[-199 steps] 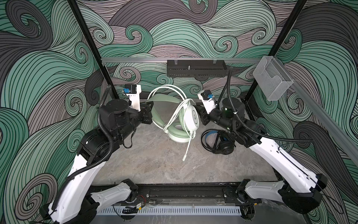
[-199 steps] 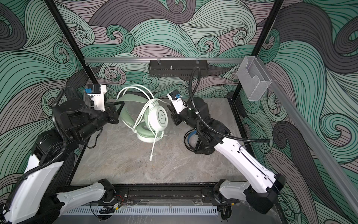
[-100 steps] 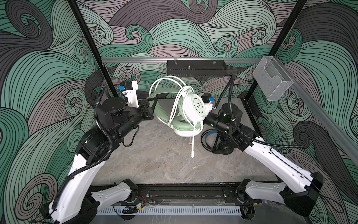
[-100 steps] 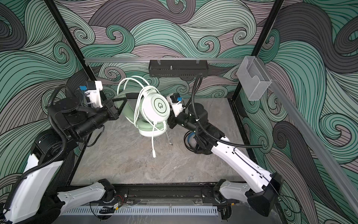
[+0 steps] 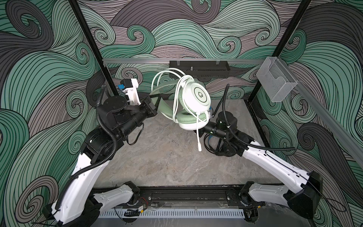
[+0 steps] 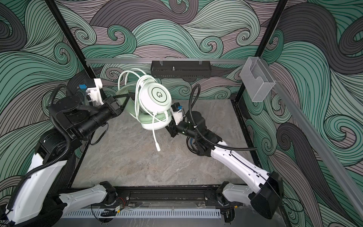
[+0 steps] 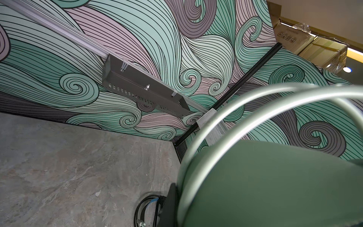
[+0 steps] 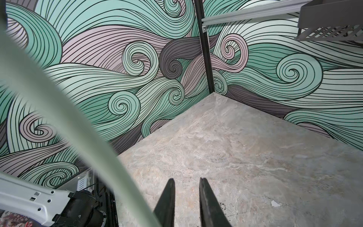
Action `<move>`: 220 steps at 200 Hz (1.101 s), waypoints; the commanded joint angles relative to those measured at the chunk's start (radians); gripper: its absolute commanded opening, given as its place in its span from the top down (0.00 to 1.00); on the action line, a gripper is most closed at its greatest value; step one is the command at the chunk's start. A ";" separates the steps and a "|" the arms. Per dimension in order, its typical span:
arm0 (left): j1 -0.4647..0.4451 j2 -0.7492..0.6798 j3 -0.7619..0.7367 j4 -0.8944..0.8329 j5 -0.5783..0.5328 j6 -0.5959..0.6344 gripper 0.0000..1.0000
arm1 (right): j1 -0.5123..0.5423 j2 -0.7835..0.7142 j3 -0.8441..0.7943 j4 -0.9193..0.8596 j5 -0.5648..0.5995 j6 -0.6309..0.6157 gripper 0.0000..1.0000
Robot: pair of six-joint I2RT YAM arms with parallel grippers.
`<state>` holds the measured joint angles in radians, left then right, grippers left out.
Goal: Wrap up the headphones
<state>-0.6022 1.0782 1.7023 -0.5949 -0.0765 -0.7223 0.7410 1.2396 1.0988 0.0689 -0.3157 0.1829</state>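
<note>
– Left pincer [image 5: 155,102] is clamping shut on the padded band of the mint-green headset [image 5: 196,96]; it is carrying the set clear of the tabletop [image 5: 167,161], with both earcups hanging just beyond its tips.

– And how far is the wrapping getting?

– Partway, I am judging; the white cable [image 5: 176,92] is looping over the band and round the cups right beside that pincer, but I cannot see its plug, so the last stretch may be waiting to be wound and tucked.

– What is the right pincer doing?

– The right pincer [image 8: 186,182] is sitting just under the lower cup; its jaws are standing slightly parted with only bare table showing between them, so it is gripping nothing; the microphone is hanging near it.

– And the second set?

– The black headset [image 5: 225,149] is lying on the table behind the right pincer, mostly hidden under that arm; I cannot tell how its cord is lying; I am counting it as yet to be done.

– Is anything crowding them?

– The topmost loops are reaching close to the black tray [image 5: 198,68] on the back rail, beyond both pincers, so I am judging that side tight; below and nearer the robot's base the table is lying open, giving room to swing the cable round; the clear holder [image 5: 275,82] is sitting well apart, far to the right.
</note>
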 commanded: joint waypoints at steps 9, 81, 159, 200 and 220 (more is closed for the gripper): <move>0.013 -0.017 0.010 0.146 0.018 -0.088 1.00 | -0.005 0.036 -0.030 0.059 -0.040 0.026 0.78; 0.025 -0.039 -0.021 0.176 -0.014 -0.131 1.00 | -0.004 0.050 -0.117 0.069 -0.068 0.045 0.88; 0.069 0.012 -0.046 0.338 -0.187 -0.338 1.00 | 0.101 0.040 -0.030 -0.205 0.177 -0.145 1.00; 0.114 0.093 -0.013 0.367 -0.226 -0.401 1.00 | 0.200 0.049 -0.003 -0.266 0.265 -0.208 1.00; 0.159 0.135 -0.024 0.373 -0.215 -0.473 1.00 | 0.237 0.065 0.027 -0.310 0.308 -0.244 1.00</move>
<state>-0.4957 1.1938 1.6165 -0.4030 -0.2497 -1.0260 0.9417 1.2942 1.0924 -0.1219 -0.0914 0.0154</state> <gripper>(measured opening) 0.061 0.057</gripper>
